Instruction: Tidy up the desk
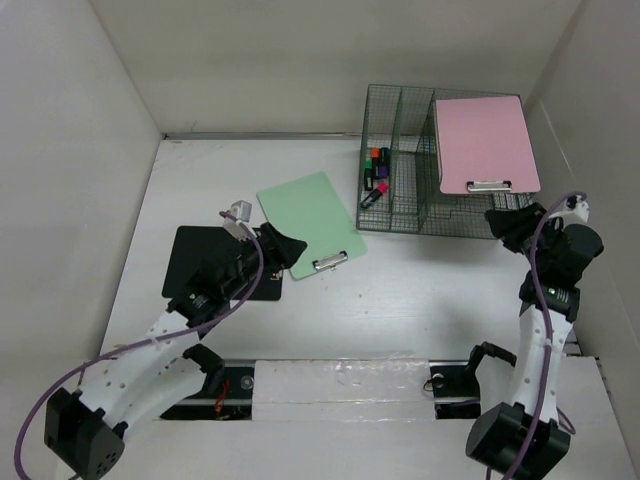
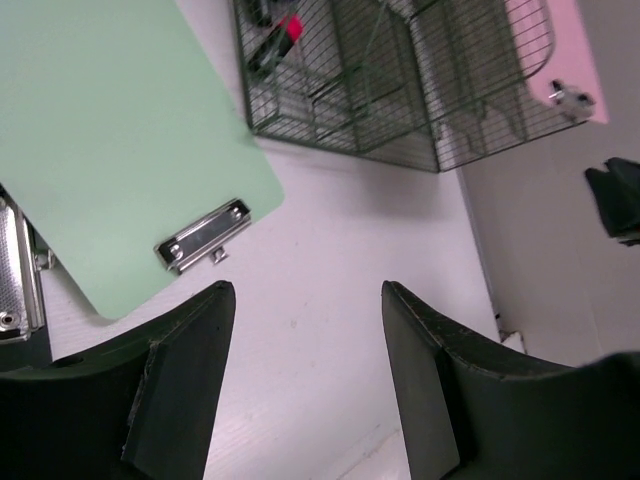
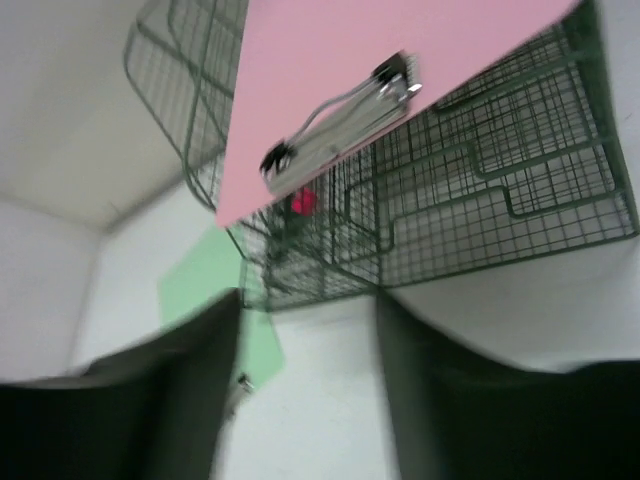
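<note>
Overhead view: the white desk (image 1: 400,300) spans the whole floor of the scene. A green clipboard (image 1: 308,220) lies near centre, and a wire-mesh rack (image 1: 400,130) at 1 o'clock holds markers (image 1: 377,170) with a pink clipboard (image 1: 485,140) lying on top. A black clipboard (image 1: 195,255) sits at 9 o'clock with the left gripper (image 1: 275,245) at its 3 o'clock edge, and the right gripper (image 1: 510,225) is at 3 o'clock, at the rack's near corner. Left wrist view, closer than overhead: the left jaws stand apart over bare desk with nothing between them, and the green clipboard's silver clip (image 2: 203,238) is at 10 o'clock. Right wrist view, blurred: the right jaws are likewise spread and empty, and the pink clipboard overhangs the rack at 12 o'clock.
</note>
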Robot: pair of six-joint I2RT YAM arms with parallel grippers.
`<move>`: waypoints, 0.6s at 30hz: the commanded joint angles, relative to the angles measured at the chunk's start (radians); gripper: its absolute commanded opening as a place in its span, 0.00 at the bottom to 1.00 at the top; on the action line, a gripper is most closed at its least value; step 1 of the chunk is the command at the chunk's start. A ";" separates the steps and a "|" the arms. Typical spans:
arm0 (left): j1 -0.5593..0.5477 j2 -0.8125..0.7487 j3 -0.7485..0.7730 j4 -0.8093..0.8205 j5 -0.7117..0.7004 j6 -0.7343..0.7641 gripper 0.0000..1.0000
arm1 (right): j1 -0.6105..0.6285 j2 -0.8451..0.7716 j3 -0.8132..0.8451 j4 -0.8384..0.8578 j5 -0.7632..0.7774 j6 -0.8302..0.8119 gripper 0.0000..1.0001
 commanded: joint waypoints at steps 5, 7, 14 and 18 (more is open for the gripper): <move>0.000 0.295 0.124 -0.026 0.091 0.099 0.57 | 0.169 0.010 -0.039 -0.080 -0.032 -0.166 0.08; 0.000 0.308 0.113 0.002 0.068 0.099 0.57 | 0.194 0.009 -0.054 -0.077 -0.039 -0.188 0.08; -0.075 0.513 0.127 0.102 -0.017 0.254 0.62 | 0.394 -0.026 -0.172 0.025 -0.039 -0.181 0.34; -0.117 0.631 0.127 0.220 0.045 0.419 0.99 | 0.494 -0.050 -0.237 0.149 -0.019 -0.127 0.63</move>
